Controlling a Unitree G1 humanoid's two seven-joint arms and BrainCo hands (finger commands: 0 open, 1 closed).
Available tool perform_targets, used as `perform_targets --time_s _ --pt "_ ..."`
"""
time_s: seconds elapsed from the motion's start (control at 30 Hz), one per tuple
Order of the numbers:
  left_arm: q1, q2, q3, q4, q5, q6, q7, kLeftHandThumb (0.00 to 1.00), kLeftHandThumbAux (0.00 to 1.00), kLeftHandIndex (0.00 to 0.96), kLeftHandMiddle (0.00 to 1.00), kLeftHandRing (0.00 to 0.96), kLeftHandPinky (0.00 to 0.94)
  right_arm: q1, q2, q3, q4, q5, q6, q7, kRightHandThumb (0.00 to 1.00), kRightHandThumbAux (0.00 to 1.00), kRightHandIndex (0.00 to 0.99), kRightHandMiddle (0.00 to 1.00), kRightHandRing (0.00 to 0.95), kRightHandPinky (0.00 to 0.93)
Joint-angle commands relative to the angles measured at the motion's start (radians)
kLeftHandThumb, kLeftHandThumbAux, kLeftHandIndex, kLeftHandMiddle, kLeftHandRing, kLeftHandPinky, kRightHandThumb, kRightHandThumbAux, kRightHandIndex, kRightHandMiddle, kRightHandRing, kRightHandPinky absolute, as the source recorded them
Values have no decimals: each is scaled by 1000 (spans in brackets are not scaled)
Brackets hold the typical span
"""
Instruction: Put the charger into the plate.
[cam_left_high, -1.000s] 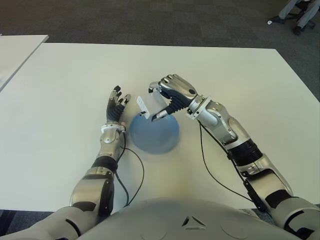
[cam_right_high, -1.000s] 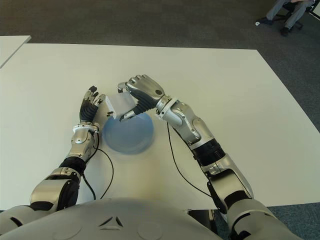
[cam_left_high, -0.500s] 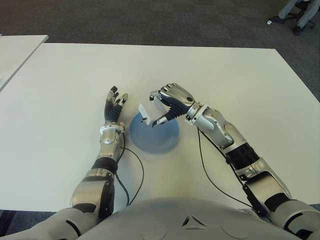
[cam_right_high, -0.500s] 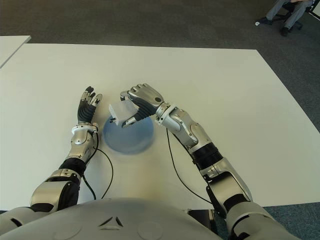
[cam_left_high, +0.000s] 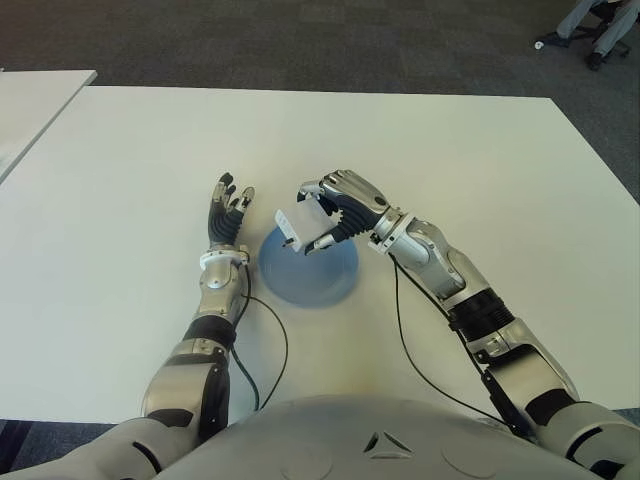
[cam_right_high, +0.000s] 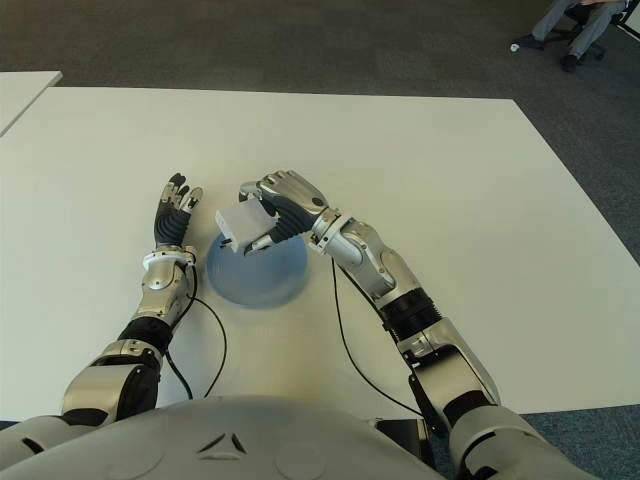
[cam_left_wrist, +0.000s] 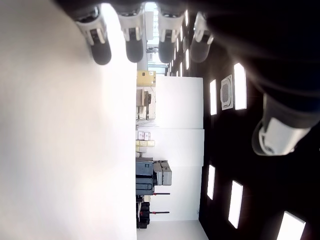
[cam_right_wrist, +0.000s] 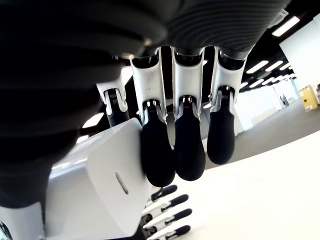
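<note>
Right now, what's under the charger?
The blue plate lies under the charger, which the right robot hand grips above the plate's far edge. Charger and fingers cover that part of the rim. The left robot hand is beside it, open.

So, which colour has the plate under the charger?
The plate is light blue, clearest in the left eye view; the white charger is held above it by the right hand.

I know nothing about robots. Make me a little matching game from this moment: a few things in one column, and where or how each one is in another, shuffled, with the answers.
Things:
1. charger
2. plate
3. left hand
4. right hand

States:
A. fingers spread, holding nothing, left of the plate
B. blue, lying on the white table
C. white, held in the air above the plate
D. fingers curled around the charger

Pairs: 1-C, 2-B, 3-A, 4-D
</note>
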Motion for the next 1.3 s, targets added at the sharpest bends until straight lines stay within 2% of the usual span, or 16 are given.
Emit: perform_targets --time_s 0.03,0.17,0.27,0.5,0.57,0.77,0.97,1.3 --pt "49 -8 -8 34 6 49 -12 0 488 0 0 0 0 -15 -12 -2 24 -15 -36 -19 583 526 337 500 514 445" --pt "50 -6 -11 34 5 44 -15 0 488 0 0 0 0 -18 -11 -6 39 2 -53 -14 516 444 264 413 407 349" --pt "50 -5 -13 35 5 41 -15 0 491 0 0 0 0 -19 -9 -9 47 19 -58 -1 500 424 227 351 332 279" --pt "47 -5 -13 43 -1 36 -21 0 494 0 0 0 0 -22 -7 -11 63 29 -70 -4 474 405 129 257 233 201" --pt "47 -5 -12 44 -4 35 -28 0 492 0 0 0 0 -23 -7 -11 68 27 -72 -7 456 398 94 194 167 138" --pt "47 -6 -11 43 -5 34 -33 0 495 0 0 0 0 -19 -14 -13 65 30 -65 10 408 376 27 72 45 38" --pt "49 -6 -11 43 -6 27 -37 0 503 0 0 0 0 -18 -14 -17 67 39 -60 25 361 348 2 8 4 3" --pt "48 -4 -12 49 -3 16 -49 0 504 0 0 0 0 -17 -14 -25 74 60 -62 44 310 334 0 0 0 0"
